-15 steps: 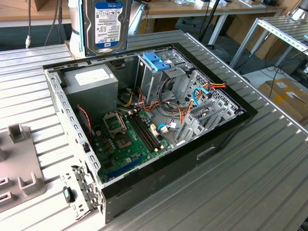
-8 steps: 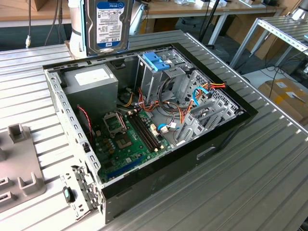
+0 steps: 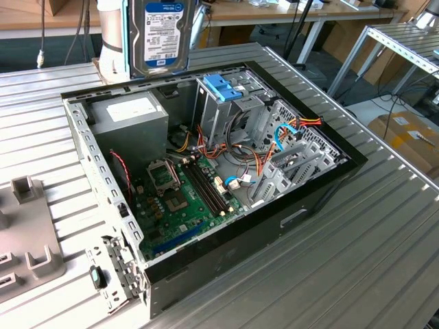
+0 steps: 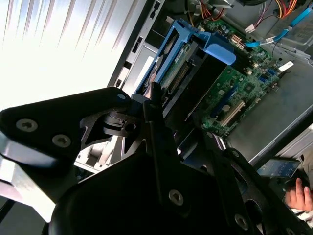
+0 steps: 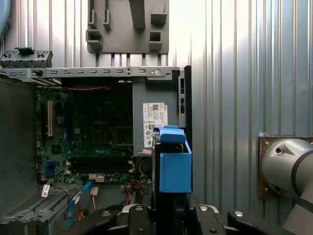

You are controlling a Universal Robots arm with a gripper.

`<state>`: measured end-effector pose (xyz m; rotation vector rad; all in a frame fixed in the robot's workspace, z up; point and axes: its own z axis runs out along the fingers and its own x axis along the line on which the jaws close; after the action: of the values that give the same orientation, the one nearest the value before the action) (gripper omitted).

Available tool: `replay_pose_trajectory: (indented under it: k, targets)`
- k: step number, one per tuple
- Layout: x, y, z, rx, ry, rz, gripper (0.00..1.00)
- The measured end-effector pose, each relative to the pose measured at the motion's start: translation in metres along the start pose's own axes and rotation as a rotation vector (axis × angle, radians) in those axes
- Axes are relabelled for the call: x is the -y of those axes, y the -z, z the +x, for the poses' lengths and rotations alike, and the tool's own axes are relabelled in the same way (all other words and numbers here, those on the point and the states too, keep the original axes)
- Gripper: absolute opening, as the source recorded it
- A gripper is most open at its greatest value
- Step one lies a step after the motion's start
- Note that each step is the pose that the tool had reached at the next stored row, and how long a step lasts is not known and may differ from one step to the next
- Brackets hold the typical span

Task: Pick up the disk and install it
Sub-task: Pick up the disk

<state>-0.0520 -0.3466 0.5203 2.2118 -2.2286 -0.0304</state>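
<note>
Disk (image 3: 161, 34) | upright in the air over the rear edge of the open computer case (image 3: 274, 229), above the power supply (image 3: 130, 116) | gripper (image 5: 168, 208) clenched on disk | case lay on worktop (image 3: 370, 260)

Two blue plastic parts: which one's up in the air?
The pale-blue rail framing the upright disk, raised above the case; the deeper-blue latch sits atop the drive cage inside.

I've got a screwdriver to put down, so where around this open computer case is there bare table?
The ribbed table is bare on the exterior view's right of the case, out to its edge, and near the front corner. Crowded: the grey fixture on the exterior view's left, and cables inside beside the drive cage.
</note>
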Motion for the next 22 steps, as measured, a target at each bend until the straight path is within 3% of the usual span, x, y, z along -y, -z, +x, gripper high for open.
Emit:
replay_pose_trajectory:
  k: [5, 7, 8, 9, 11, 16, 20, 22]
  targets:
    - [0.0099, -0.0004, 0.0000, 0.0001, 0.000, 0.0022, 0.35]
    - [0.0198, -0.0026, -0.0001, 0.0001, 0.002, 0.0272, 0.35]
    - [0.0233, -0.0029, -0.0002, 0.0000, 0.002, 0.0299, 0.35]
    - [0.0267, -0.0031, -0.0002, 0.0002, 0.002, 0.0305, 0.35]
    - [0.0392, -0.0032, -0.0002, 0.0003, 0.002, 0.0307, 0.35]
    - [0.0605, -0.0033, -0.0004, 0.0002, 0.002, 0.0307, 0.35]
    - [0.0864, -0.0035, -0.0007, 0.0005, 0.003, 0.0307, 0.35]
    - [0.0964, -0.0035, -0.0007, 0.0004, 0.002, 0.0307, 0.35]
